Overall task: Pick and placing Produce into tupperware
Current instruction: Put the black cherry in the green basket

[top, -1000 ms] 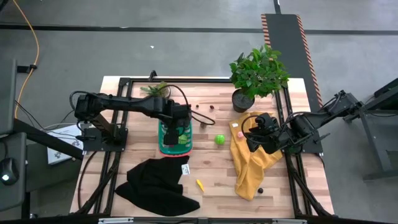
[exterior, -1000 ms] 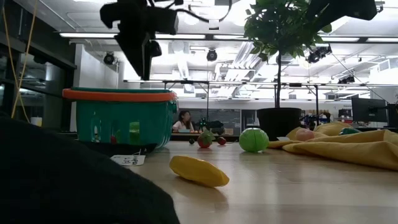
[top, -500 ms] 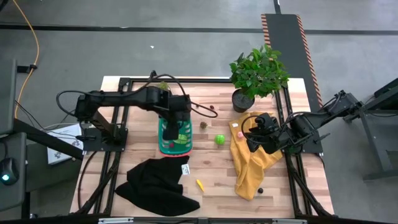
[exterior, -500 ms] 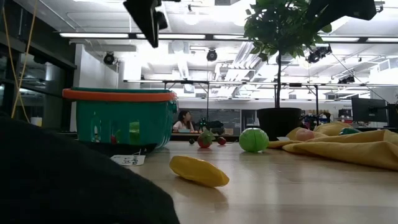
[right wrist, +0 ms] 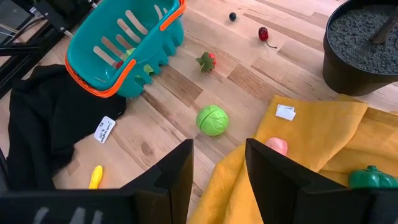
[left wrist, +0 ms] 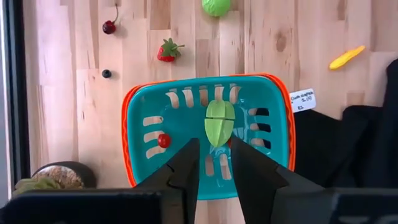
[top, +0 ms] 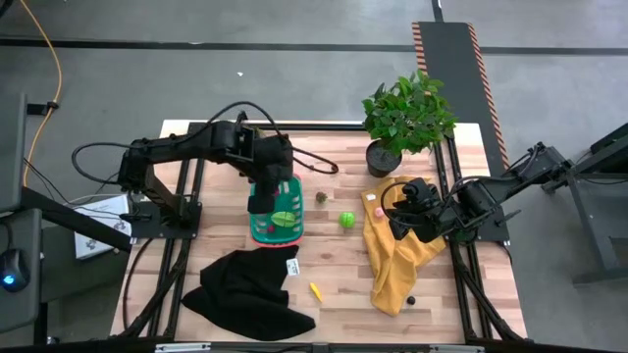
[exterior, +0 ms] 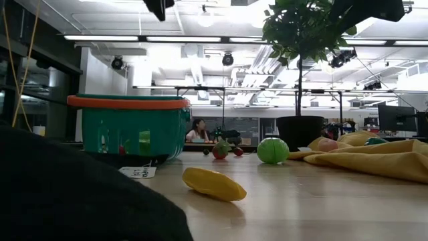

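The teal tupperware basket (top: pixel 278 214) with its orange-red rim stands on the wooden table; a light-green piece (left wrist: pixel 219 122) and a small red piece (left wrist: pixel 163 140) lie on its slotted bottom. My left gripper (left wrist: pixel 214 167) hangs high above the basket, pointing down, narrowly open and empty. More produce lies on the table: a green ball (top: pixel 346 220), a strawberry (top: pixel 321 197), a cherry (left wrist: pixel 109 27), a dark berry (left wrist: pixel 106 73) and a yellow piece (top: pixel 315 290). My right gripper (right wrist: pixel 217 180) waits open above the yellow cloth's edge (right wrist: pixel 249 155), near a pink piece (right wrist: pixel 275 146).
A black cloth (top: pixel 245 294) lies at the near left, just in front of the basket. The yellow cloth (top: pixel 400 257) covers the right side and bears a dark green piece (right wrist: pixel 371 177). A potted plant (top: pixel 407 116) stands at the far right. The green ball and the strawberry lie between basket and yellow cloth.
My left gripper has risen straight up from just above the basket; in the low view only its tip remains at the picture's top. The basket and the loose produce have stayed where they were.
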Motion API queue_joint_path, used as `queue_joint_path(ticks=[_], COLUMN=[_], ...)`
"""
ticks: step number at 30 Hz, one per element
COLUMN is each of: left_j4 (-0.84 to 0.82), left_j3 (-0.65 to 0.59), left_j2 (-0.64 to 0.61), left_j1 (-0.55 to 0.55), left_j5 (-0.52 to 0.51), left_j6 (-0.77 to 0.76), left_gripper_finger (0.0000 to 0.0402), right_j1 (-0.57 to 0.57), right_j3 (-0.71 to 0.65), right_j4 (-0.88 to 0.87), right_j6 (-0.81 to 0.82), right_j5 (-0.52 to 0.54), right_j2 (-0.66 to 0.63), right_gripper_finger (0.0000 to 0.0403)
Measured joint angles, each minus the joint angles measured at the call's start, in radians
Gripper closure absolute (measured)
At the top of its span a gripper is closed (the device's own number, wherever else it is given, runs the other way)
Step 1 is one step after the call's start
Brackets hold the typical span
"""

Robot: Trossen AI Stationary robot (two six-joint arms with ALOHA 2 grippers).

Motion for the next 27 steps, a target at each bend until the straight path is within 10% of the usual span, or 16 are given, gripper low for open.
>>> queue_joint_path(ticks=[27], left_j4=[-0.111], left_j3=[0.114], left_j2=[-0.149], left_j1=[0.0], left_j5=[0.001], left_j6=[-0.111], left_gripper_finger=[0.04], right_j1=[-0.023], right_j3=[0.0], right_j4=[0.078], right_j6=[-0.057], right_j5=[-0.151], right_j2=[0.005], right_gripper_finger=[0.0265])
